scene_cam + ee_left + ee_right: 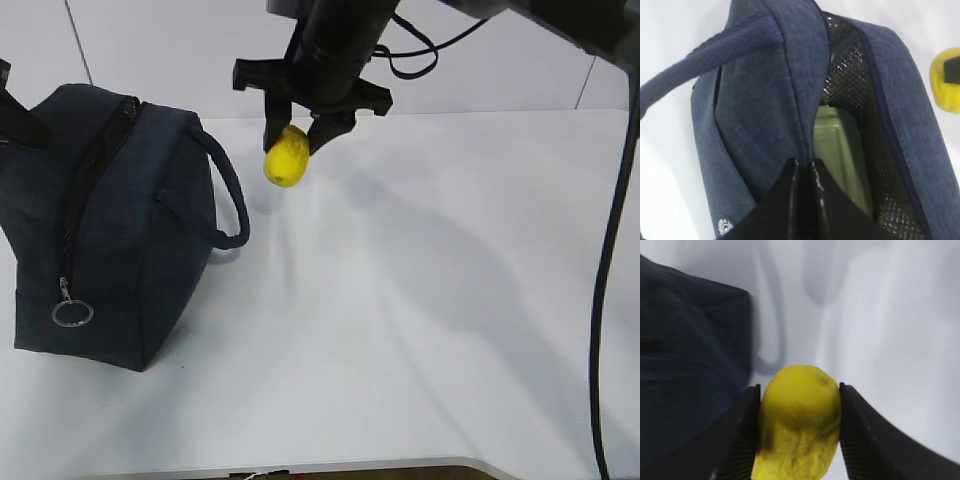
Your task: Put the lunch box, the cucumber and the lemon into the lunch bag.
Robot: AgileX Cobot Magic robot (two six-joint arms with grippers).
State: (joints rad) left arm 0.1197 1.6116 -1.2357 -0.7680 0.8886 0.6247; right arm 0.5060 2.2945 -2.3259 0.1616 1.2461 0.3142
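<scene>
Left wrist view: lunch bag (765, 100) half-hides lunch box (840, 150); right pincer (297, 140) clamps lemon (287, 156); left pincer (805, 172) pinches the rim.

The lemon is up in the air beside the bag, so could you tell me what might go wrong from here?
1. The lemon is pinched only at its upper end by the right gripper; it could slip and roll.
2. The left gripper holds the bag open by one flap; the gap is narrow, and the lunch box fills part of it.
</scene>
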